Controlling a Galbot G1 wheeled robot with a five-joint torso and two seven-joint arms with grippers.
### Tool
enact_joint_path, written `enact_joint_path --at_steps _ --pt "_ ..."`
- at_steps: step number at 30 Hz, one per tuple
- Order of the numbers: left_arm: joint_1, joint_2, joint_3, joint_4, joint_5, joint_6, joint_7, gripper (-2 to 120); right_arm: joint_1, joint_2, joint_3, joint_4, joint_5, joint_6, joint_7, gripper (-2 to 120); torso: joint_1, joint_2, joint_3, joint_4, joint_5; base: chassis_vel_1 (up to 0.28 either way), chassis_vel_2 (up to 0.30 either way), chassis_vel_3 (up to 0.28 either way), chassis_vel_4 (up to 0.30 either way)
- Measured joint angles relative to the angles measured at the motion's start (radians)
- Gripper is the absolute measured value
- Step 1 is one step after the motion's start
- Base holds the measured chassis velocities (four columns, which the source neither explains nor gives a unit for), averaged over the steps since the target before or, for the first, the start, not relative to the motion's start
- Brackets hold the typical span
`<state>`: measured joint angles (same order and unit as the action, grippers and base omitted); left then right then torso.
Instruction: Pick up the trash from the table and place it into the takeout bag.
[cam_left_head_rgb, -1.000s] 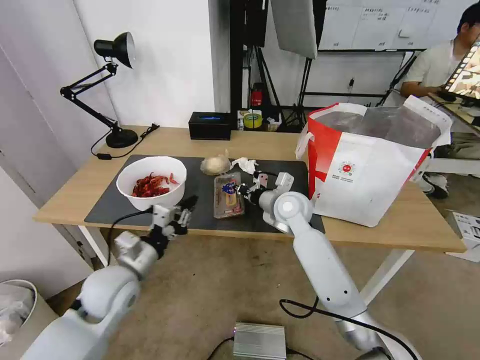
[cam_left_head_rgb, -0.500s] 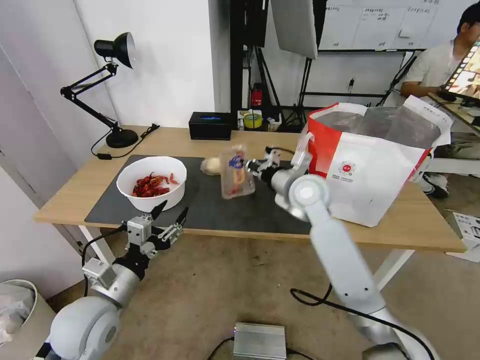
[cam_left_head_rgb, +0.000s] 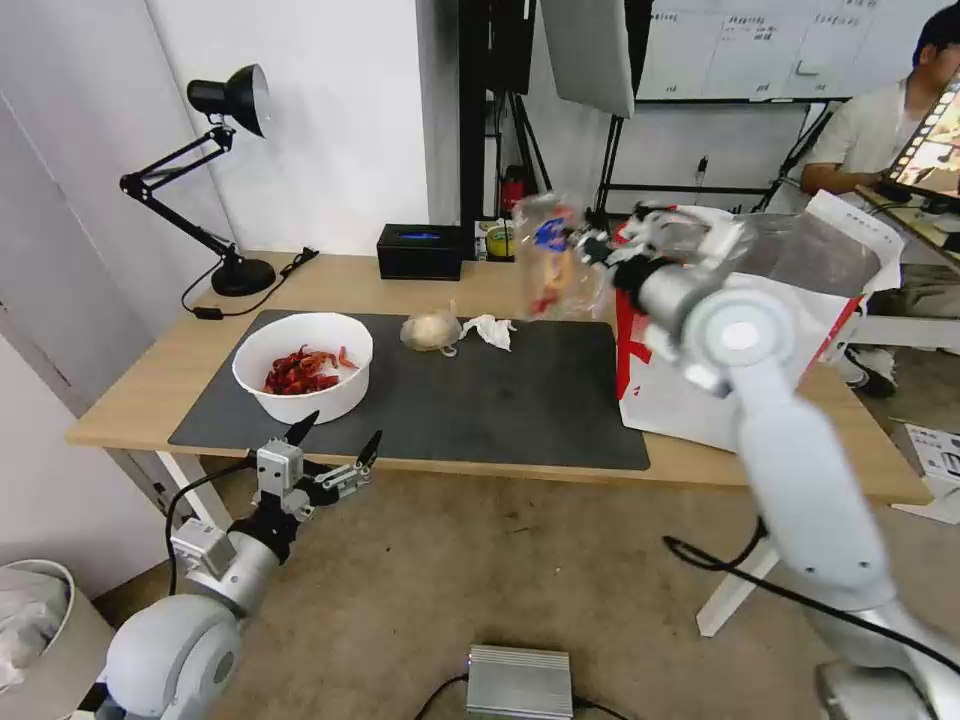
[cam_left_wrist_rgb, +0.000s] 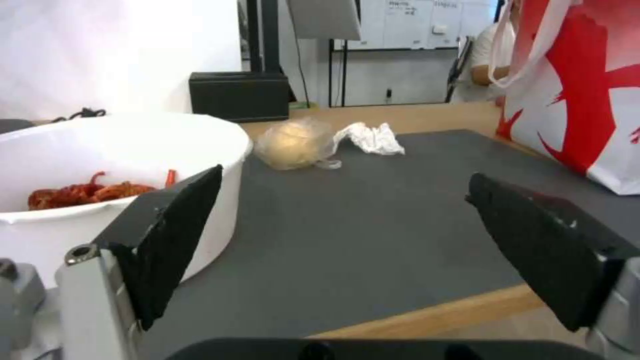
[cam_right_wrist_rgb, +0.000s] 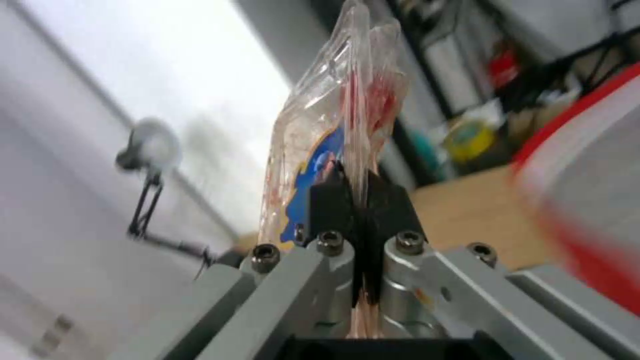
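Head view first, with the biggest thing: the table (cam_left_head_rgb: 160, 385), a light wooden slab on white legs with a matte dark grey mat (cam_left_head_rgb: 480, 400) over its middle, and on its right end the takeout bag (cam_left_head_rgb: 790, 330), a boxy white carrier with stiff red side panels, a crinkled silver foil lining and a mouth that gapes upward. I judge the step in hand to be the carry of the first piece of trash: my right gripper (cam_left_head_rgb: 605, 252) is raised beside the near rim of the bag, clamped on one edge of the clear plastic clamshell tray (cam_left_head_rgb: 550, 255), which hangs on edge in the air, thin and glossy, with a blue label and red smears showing through. In the right wrist view the two black pads (cam_right_wrist_rgb: 327, 205) are pressed together on the tray's seam. The next move, as I read it, calls for bringing the tray over the foil mouth before I let go, since a light, slick shell could catch on the rim. On the mat wait the white round bowl (cam_left_head_rgb: 303, 365), smooth and deep, holding red crayfish shells, then the small yellowish bag (cam_left_head_rgb: 430, 330), soft and lumpy, and just beside it the crumpled tissue wad (cam_left_head_rgb: 490, 330). My left gripper (cam_left_head_rgb: 330, 450) is held just in front of the table's near edge by the bowl, its fingers spread wide and holding nothing
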<state>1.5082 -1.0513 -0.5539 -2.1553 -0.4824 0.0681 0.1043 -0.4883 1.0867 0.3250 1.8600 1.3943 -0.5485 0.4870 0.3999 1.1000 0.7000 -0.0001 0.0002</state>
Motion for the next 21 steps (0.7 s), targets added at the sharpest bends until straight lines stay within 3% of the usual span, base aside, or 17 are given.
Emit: enact_joint_path --at_steps 15,21 --pt "0.052 -0.030 0.009 -0.074 0.018 -0.002 -0.004 100 -0.102 -0.320 0.230 0.063 0.090 0.090 0.025 0 0.000 0.000 0.000 -0.0004 0.0004 0.000 0.000 0.000 0.000" --pt "0.040 -0.044 0.034 -0.063 0.024 -0.010 -0.005 100 -0.149 -0.367 0.259 0.040 0.052 0.109 0.001 0 0.000 0.000 0.000 0.0001 0.0001 0.000 0.000 0.000 0.000"
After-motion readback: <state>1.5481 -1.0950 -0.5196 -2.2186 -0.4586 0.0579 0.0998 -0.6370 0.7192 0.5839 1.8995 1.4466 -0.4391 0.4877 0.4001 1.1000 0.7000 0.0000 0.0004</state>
